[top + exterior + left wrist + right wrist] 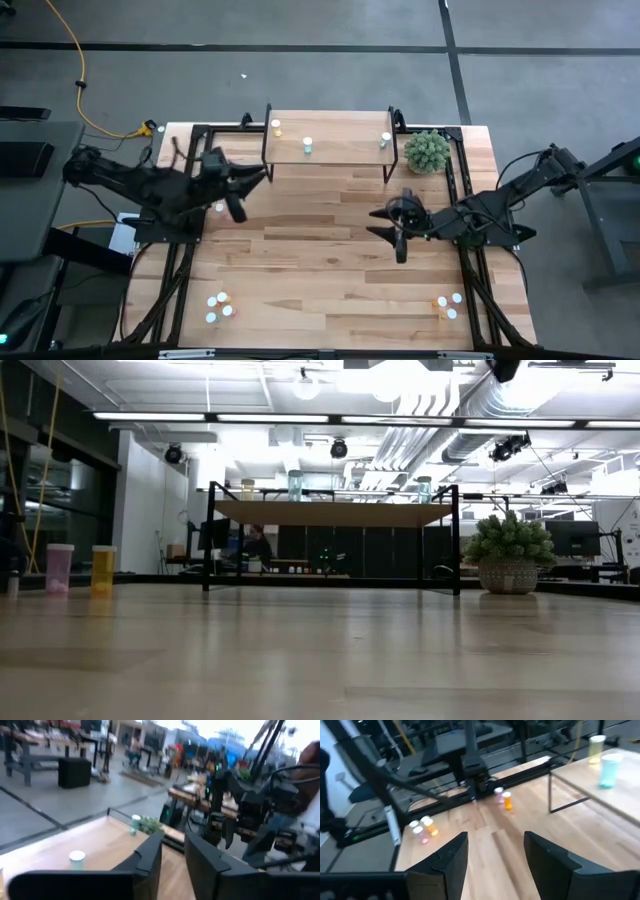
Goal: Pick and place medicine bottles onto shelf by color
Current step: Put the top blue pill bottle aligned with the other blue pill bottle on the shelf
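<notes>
The shelf point(330, 148) stands at the table's far middle with a yellow bottle point(276, 127) and two teal bottles point(307, 146) point(386, 139) upright on its top. My left gripper point(262, 178) hovers just left of the shelf, level, its fingers point(150, 855) a narrow gap apart with nothing between them. My right gripper point(380, 222) hangs open and empty over the table's middle right. More bottles stand on the table: a cluster near left point(220, 305), a cluster near right point(447, 305), and a pink and an orange one point(503, 798) by the left arm.
A fuzzy green plant in a pot point(428, 152) stands right of the shelf. Black frame rails point(462, 180) run along both table sides. Bare planks point(320, 260) lie between the two arms and the near bottle clusters.
</notes>
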Controlling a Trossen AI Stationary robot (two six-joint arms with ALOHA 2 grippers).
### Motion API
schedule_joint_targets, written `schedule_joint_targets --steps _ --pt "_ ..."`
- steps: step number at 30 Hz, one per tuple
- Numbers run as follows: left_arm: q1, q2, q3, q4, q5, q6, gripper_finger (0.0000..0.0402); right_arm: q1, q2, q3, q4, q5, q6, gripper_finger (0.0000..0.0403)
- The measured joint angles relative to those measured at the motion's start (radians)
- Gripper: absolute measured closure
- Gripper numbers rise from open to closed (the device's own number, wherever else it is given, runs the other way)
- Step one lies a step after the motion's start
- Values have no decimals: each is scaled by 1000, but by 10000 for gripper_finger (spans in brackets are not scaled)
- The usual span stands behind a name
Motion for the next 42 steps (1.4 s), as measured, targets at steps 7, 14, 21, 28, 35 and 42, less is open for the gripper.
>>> schedule_joint_targets --steps 7,14,21,28,35,42 --pt "9 -189 -155 44 18 123 395 -165 88 1 143 -10 -28 219" --pt "68 -384 -179 43 210 255 400 -285 283 22 279 0 -57 216" --pt "75 -503 -179 -67 251 292 401 -388 447 220 79 -5 -86 167" --pt "75 -519 -179 -121 245 232 401 -484 628 415 33 75 -250 129" --pt "75 -517 -179 -122 215 215 401 -584 762 481 172 -19 -275 128" --pt "75 -517 -179 -122 193 204 401 -635 772 479 227 -67 -244 128"
